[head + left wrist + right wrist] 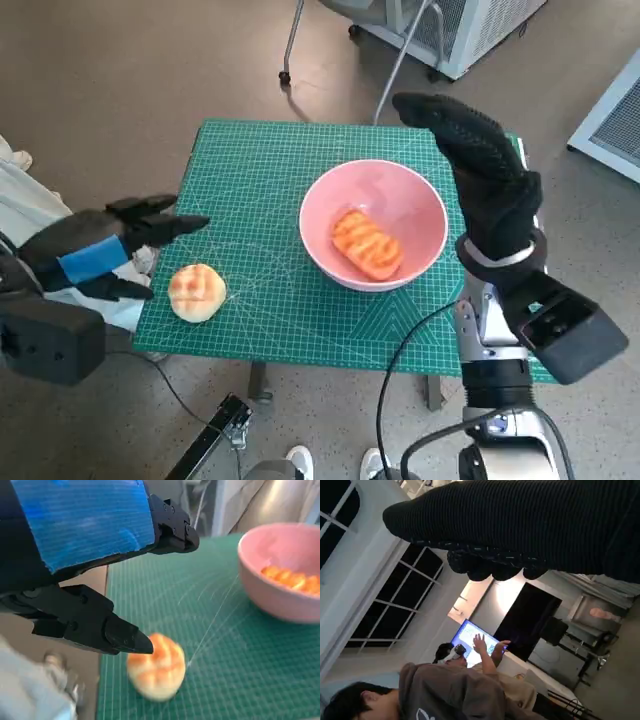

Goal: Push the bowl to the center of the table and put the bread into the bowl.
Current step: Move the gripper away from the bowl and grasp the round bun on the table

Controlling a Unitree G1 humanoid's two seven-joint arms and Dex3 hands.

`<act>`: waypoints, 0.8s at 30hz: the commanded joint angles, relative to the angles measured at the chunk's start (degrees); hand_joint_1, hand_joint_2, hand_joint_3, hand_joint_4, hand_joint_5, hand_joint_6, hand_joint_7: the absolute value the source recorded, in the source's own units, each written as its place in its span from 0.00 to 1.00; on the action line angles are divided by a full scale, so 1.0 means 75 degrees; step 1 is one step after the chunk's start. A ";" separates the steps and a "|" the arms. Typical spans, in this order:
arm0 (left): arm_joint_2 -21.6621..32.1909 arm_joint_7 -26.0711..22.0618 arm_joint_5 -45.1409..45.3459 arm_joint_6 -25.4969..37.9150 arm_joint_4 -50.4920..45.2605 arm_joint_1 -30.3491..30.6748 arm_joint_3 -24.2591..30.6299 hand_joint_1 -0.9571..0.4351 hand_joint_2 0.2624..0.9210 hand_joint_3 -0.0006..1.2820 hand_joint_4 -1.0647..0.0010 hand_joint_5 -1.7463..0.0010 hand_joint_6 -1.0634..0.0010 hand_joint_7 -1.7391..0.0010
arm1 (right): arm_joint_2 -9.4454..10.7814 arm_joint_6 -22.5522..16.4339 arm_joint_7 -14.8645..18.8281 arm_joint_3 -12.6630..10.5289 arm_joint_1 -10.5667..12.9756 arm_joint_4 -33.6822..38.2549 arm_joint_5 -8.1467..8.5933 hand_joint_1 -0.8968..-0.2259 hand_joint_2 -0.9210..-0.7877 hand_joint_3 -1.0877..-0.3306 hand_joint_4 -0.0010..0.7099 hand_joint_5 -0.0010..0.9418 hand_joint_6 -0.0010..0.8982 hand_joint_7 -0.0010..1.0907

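Green cutting mat [270, 180]: pink bowl [420, 200] near center, one bread piece [367, 244] inside. Round bread [197, 292] sits at 8 o'clock. Left hand [100, 255] spread wide, empty, just beside it; right hand [490, 180] raised, empty. I'd close around the bun gently.

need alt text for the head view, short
A pink bowl holding an orange bread piece sits mid-table on a green cutting mat. A round bun lies near the open left hand; the gloved right hand is raised beside the bowl.
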 commanded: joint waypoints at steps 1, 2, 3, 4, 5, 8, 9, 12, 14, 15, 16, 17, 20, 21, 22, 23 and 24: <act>-0.0055 0.0003 0.0254 0.0126 0.0048 0.0069 -0.0294 0.64 0.90 0.00 0.81 1.00 0.67 0.96 | 0.0049 0.0172 0.0155 0.0022 0.0050 0.0001 0.0150 0.32 0.00 0.42 0.39 0.09 0.00 0.82; -0.0083 0.0021 0.0311 0.0153 0.0074 0.0065 -0.0359 0.64 0.90 0.00 0.81 1.00 0.67 0.96 | 0.0050 0.0187 0.0176 0.0022 0.0046 -0.0001 0.0166 0.32 0.00 0.42 0.39 0.09 0.00 0.82; -0.0124 0.0034 0.0384 0.0195 0.0104 0.0062 -0.0442 0.64 0.90 0.00 0.81 1.00 0.67 0.97 | 0.0053 0.0199 0.0200 0.0023 0.0045 -0.0002 0.0183 0.32 0.00 0.42 0.39 0.09 0.00 0.82; -0.0153 0.0043 0.0436 0.0227 0.0122 0.0057 -0.0501 0.64 0.90 0.00 0.81 1.00 0.67 0.97 | 0.0054 0.0207 0.0222 0.0020 0.0043 0.0001 0.0198 0.32 0.00 0.42 0.39 0.09 0.00 0.82; -0.0192 0.0055 0.0497 0.0255 0.0160 0.0052 -0.0579 0.64 0.90 0.00 0.81 1.00 0.67 0.97 | 0.0056 0.0213 0.0239 0.0020 0.0043 0.0000 0.0205 0.32 0.00 0.42 0.39 0.09 0.00 0.82; -0.0300 0.0092 0.0680 0.0306 0.0307 0.0011 -0.0814 0.65 0.90 0.00 0.81 1.00 0.67 0.97 | 0.0057 0.0227 0.0283 0.0018 0.0042 0.0001 0.0217 0.31 0.00 0.42 0.38 0.09 0.00 0.83; -0.0349 0.0095 0.0753 0.0322 0.0376 -0.0020 -0.0905 0.65 0.90 0.00 0.81 1.00 0.67 0.97 | 0.0054 0.0230 0.0297 0.0020 0.0043 -0.0003 0.0218 0.31 0.00 0.42 0.38 0.09 0.00 0.83; -0.0472 0.0125 0.0926 0.0335 0.0596 -0.0117 -0.1123 0.66 0.90 0.00 0.81 1.00 0.67 0.98 | 0.0044 0.0238 0.0329 0.0025 0.0051 -0.0022 0.0223 0.31 0.00 0.42 0.38 0.10 0.00 0.83; -0.0600 0.0179 0.1118 0.0318 0.0861 -0.0246 -0.1330 0.66 0.90 0.00 0.81 1.00 0.67 0.98 | 0.0032 0.0227 0.0351 0.0018 0.0063 -0.0026 0.0224 0.31 0.00 0.42 0.38 0.10 0.00 0.83; -0.0669 0.0220 0.1225 0.0293 0.1018 -0.0317 -0.1438 0.66 0.90 0.00 0.81 1.00 0.67 0.98 | 0.0025 0.0218 0.0359 0.0013 0.0066 -0.0024 0.0222 0.31 0.00 0.42 0.38 0.10 0.00 0.83; -0.0717 0.0250 0.1298 0.0272 0.1128 -0.0368 -0.1512 0.66 0.90 0.00 0.81 1.00 0.67 0.98 | 0.0020 0.0212 0.0366 0.0008 0.0069 -0.0024 0.0221 0.31 0.00 0.42 0.38 0.10 0.00 0.83; -0.0783 0.0307 0.1408 0.0234 0.1285 -0.0432 -0.1608 0.66 0.90 0.00 0.81 1.00 0.67 0.98 | 0.0015 0.0201 0.0370 0.0003 0.0072 -0.0023 0.0217 0.31 0.00 0.42 0.38 0.10 0.00 0.83; -0.0973 0.0536 0.1739 0.0096 0.1735 -0.0593 -0.1884 0.66 0.90 0.00 0.80 1.00 0.67 0.98 | -0.0002 0.0164 0.0387 -0.0018 0.0080 -0.0011 0.0202 0.31 0.00 0.42 0.38 0.10 0.00 0.83; -0.1047 0.0675 0.1896 0.0018 0.1918 -0.0639 -0.1999 0.66 0.90 0.00 0.80 1.00 0.67 0.98 | -0.0010 0.0151 0.0394 -0.0028 0.0077 0.0006 0.0198 0.31 0.00 0.42 0.38 0.10 0.00 0.83; -0.1093 0.0778 0.2001 -0.0044 0.2046 -0.0670 -0.2080 0.66 0.90 0.00 0.79 0.99 0.66 0.98 | -0.0015 0.0143 0.0400 -0.0034 0.0078 0.0010 0.0197 0.31 0.00 0.43 0.38 0.10 0.00 0.83; -0.1154 0.0947 0.2163 -0.0146 0.2230 -0.0702 -0.2190 0.66 0.90 0.00 0.78 0.99 0.66 0.98 | -0.0020 0.0132 0.0409 -0.0042 0.0073 0.0026 0.0200 0.31 0.00 0.43 0.38 0.10 0.00 0.83; -0.1193 0.1073 0.2274 -0.0223 0.2368 -0.0730 -0.2271 0.66 0.90 0.00 0.77 0.99 0.65 0.98 | -0.0023 0.0124 0.0415 -0.0047 0.0068 0.0038 0.0203 0.31 0.00 0.43 0.38 0.10 0.00 0.83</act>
